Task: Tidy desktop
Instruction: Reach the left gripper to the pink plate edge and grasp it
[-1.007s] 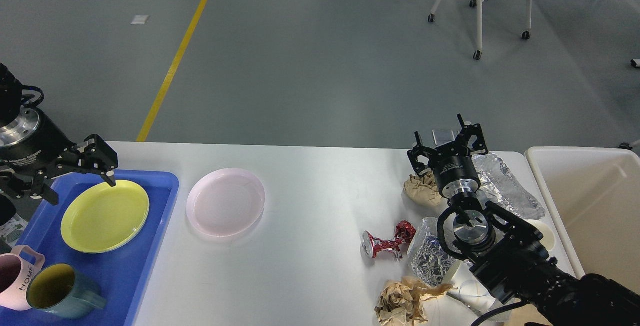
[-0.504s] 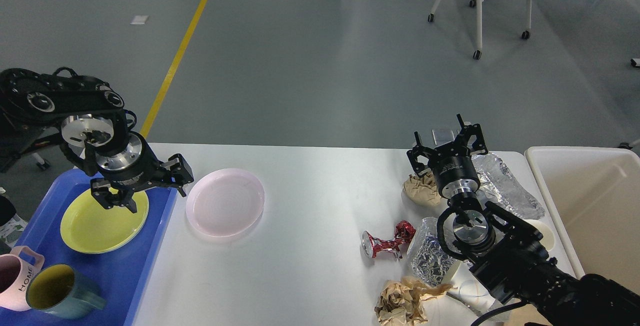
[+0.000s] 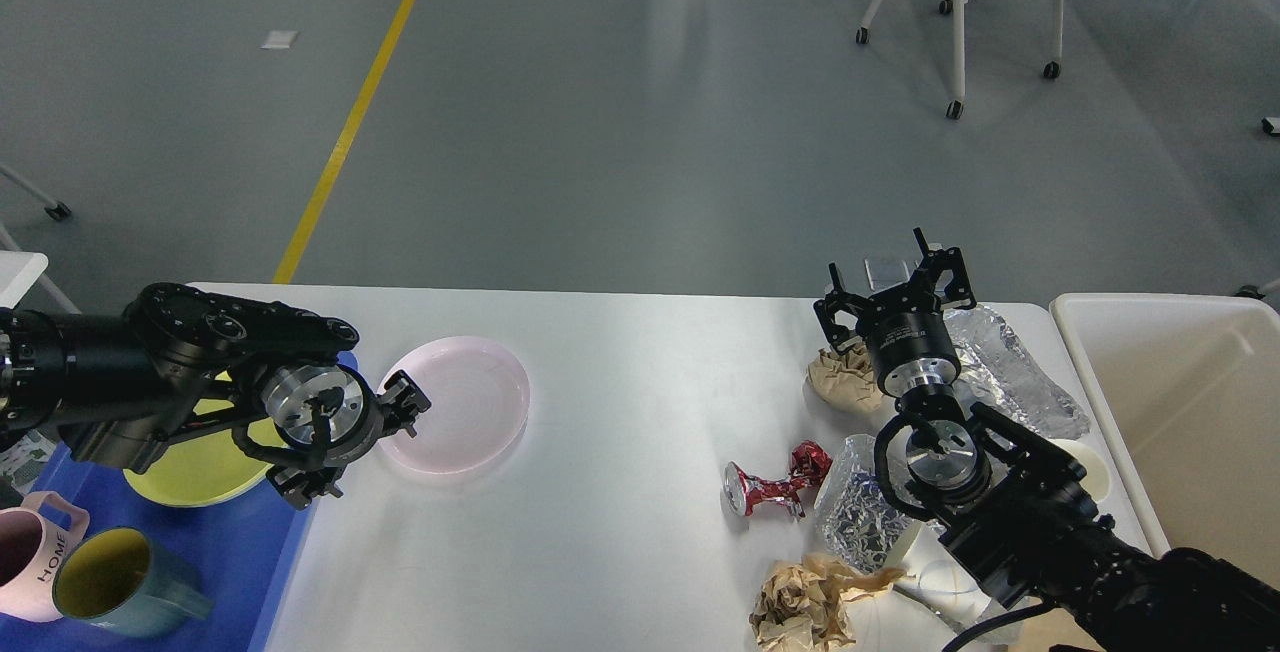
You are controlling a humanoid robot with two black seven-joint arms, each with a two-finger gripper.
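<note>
1. Left gripper (image 3: 372, 444) is down low at the near-left rim of the pink plate (image 3: 455, 402). I see it pretty much end-on past the silver wrist flange, so the fingers are just dark bits poking out on either side. One sits right at the plate rim, the other hangs lower over the tray edge. Honestly can't tell how wide the jaws are, or whether they're actually touching the plate.
2. Right gripper (image 3: 893, 294) is up at the far right of the bench (image 3: 620, 492), pointing away from me. Its jaws are clearly spread apart with nothing between them. It hovers by a crumpled brown paper wad (image 3: 842, 376) and a sheet of crinkled foil (image 3: 1010, 372).
3. The bench is the big white top filling the lower half of the view. The plate sits on its left part, the junk on its right.
4. Right-side pile: a crushed red can (image 3: 775, 484), a foil-lined clear cup (image 3: 860, 517) just beside it, and another brown paper ball (image 3: 812, 600) near the front edge. The right arm covers part of this.
5. Blue tray (image 3: 240, 557) sits at the left edge, holding a yellow plate (image 3: 195, 467) partly under my left arm, a teal mug (image 3: 115, 582) and a pink mug (image 3: 25, 557).
6. Cream bin (image 3: 1165, 402) stands just off the right end of the bench.
</note>
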